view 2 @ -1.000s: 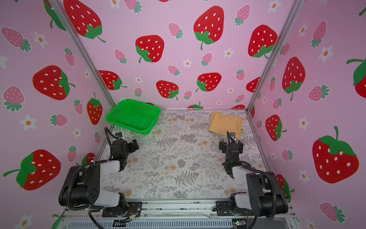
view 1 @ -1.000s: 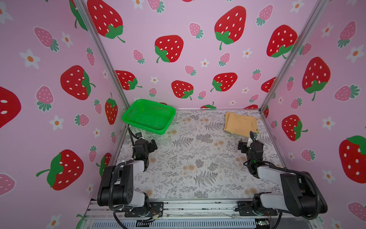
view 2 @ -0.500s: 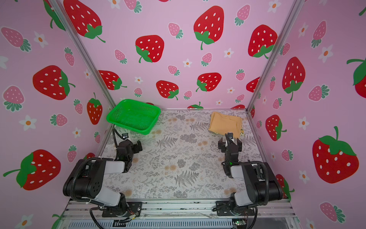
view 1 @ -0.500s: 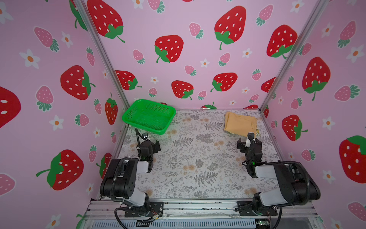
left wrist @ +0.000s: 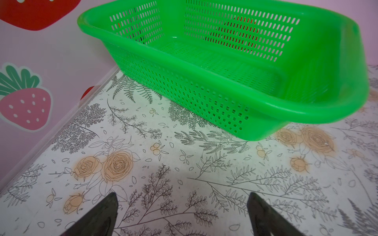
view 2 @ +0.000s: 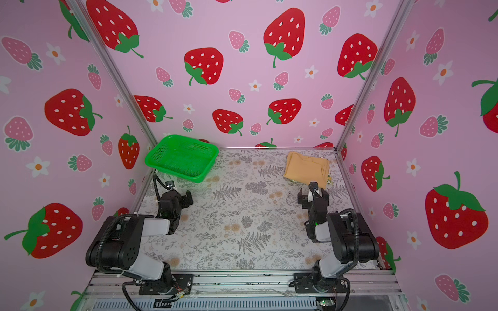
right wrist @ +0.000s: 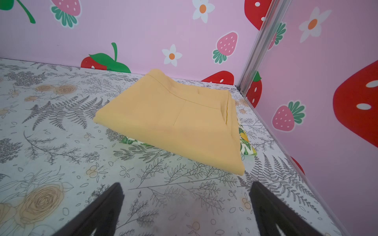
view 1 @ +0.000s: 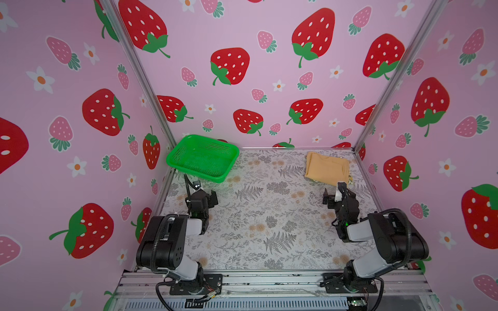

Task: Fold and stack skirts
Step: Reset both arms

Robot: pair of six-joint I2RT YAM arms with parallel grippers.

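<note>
Mustard-tan plain folded cloth skirt (right wrist: 173,122) lay atop cream lemon-print cloth skirt (right wrist: 244,143), twelve o'clock of my right claw (right wrist: 187,185). Right claw and left claw (left wrist: 182,197) both gaped, empty.

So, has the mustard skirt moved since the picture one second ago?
No. The mustard skirt lies where it lay, near the back right corner post, with the same gap to the green basket.

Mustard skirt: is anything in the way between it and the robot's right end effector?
Nothing visible is. Only flowery table lies between the open right end effector and the mustard skirt, folded on top of the lemon-print skirt.
</note>
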